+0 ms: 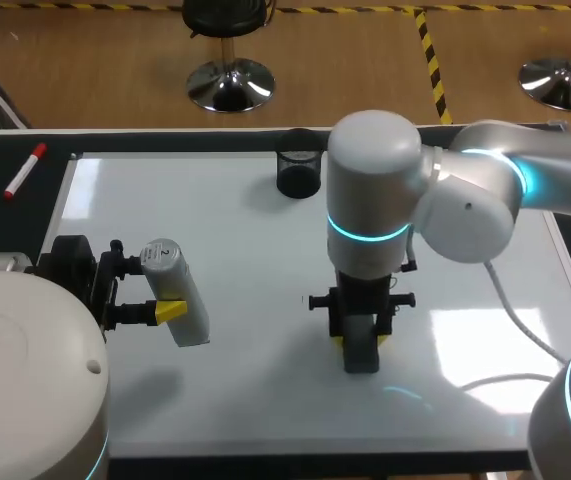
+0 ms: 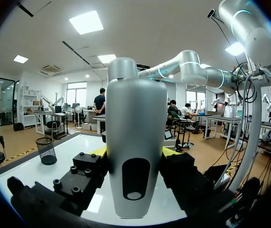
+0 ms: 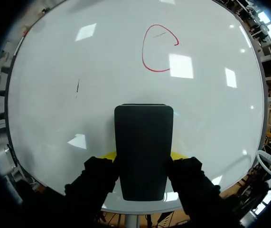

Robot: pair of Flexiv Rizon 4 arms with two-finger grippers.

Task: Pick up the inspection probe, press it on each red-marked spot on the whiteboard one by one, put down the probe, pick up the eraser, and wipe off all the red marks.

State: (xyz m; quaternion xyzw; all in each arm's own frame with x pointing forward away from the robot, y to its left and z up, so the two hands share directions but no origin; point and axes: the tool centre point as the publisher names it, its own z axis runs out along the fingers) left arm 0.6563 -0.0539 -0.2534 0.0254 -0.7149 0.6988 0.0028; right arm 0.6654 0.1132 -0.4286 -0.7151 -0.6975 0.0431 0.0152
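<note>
we are working over the whiteboard (image 1: 245,220). at its nine o'clock our left gripper (image 1: 160,290) is clamping its fingers on the grey inspection probe (image 1: 180,300). near five o'clock our right gripper (image 1: 361,338) is clamping the black eraser (image 3: 144,147), with the red mark (image 3: 160,47) lying ahead.

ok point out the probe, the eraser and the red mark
probe (image 2: 135,156), left wrist view, middle of its grey body
eraser (image 3: 143,147), right wrist view, middle of its black back
red mark (image 3: 142,52), right wrist view, on the loop's stroke, not inside the loop
</note>
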